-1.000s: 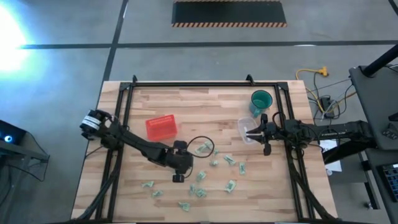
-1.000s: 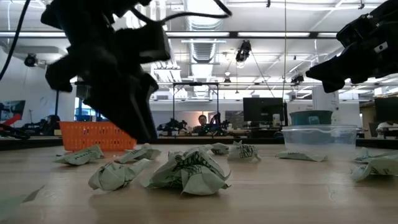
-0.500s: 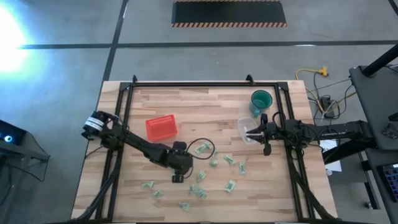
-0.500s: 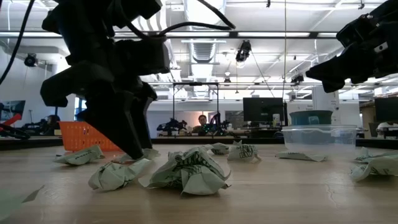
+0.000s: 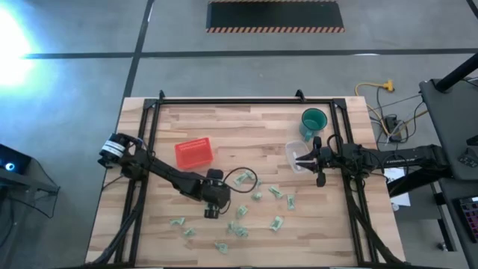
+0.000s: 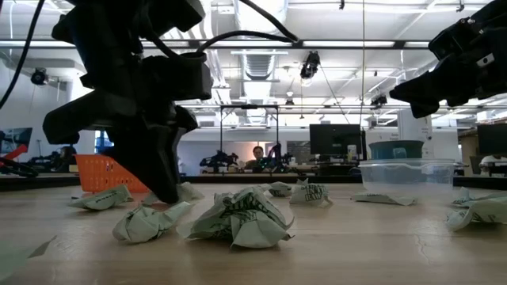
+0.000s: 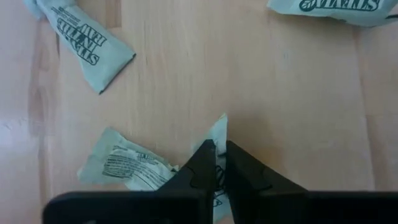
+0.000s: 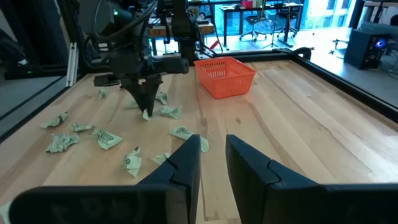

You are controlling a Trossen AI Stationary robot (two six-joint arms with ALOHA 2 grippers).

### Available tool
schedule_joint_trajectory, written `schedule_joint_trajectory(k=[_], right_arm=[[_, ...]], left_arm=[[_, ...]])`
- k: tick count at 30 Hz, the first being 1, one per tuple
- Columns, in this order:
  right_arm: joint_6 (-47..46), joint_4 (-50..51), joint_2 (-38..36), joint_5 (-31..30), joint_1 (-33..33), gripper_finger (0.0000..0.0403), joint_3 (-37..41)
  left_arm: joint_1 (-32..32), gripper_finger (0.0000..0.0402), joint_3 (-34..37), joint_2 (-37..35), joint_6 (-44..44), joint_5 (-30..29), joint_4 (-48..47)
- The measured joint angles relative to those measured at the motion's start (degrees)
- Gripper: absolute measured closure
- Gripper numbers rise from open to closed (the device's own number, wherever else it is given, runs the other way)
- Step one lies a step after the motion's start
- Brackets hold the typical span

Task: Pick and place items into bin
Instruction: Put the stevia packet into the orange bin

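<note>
While lowered mid-desk, left gripper [image 7: 216, 163] pinches one crumpled wrapper [image 7: 134, 169], jaws nearly closed on it; right gripper [image 5: 302, 158], slightly parted and empty, waits far right.

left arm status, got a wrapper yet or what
Left gripper down at the table, fingers shut on a wrapper. Right gripper waiting, open, near the clear tub. Red bin empty; nothing blocking the way.

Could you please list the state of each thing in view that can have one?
Left gripper: jaws shut on a wrapper, at the tabletop.
Right gripper: jaws open, empty, raised.
Red basket: upright, no wrappers seen inside.
Clear container: upright, looks empty.
Green cup: upright.
</note>
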State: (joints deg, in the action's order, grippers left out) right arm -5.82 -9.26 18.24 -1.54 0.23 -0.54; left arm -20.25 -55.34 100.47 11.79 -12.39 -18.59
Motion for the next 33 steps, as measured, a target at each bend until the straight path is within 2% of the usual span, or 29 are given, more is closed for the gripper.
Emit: schedule_joint_trajectory(k=[7, 18, 22, 27, 33], right_arm=[[0.0, 0.0, 0.0, 0.0, 0.0, 0.0335, 0.0], [0.2, 0.0, 0.0, 0.0, 0.0, 0.0335, 0.0], [0.2, 0.0, 0.0, 0.0, 0.0, 0.0335, 0.0], [0.3, 0.0, 0.1, -0.2, 0.0, 0.0335, 0.0], [0.3, -0.1, 0.4, -0.2, 0.0, 0.0335, 0.0]], left_arm=[[0.0, 0.0397, 0.0, -1.2, -3.0, -4.1, 0.0], [0.0, 0.0400, 0.5, -9.7, -6.6, -17.0, -2.5], [0.0, 0.0400, 1.6, -13.9, -5.0, -22.0, -8.3], [0.0, 0.0400, 4.1, -18.4, 1.6, -28.0, -17.2], [0.0, 0.0400, 9.3, -24.1, 2.9, -32.3, -18.3]])
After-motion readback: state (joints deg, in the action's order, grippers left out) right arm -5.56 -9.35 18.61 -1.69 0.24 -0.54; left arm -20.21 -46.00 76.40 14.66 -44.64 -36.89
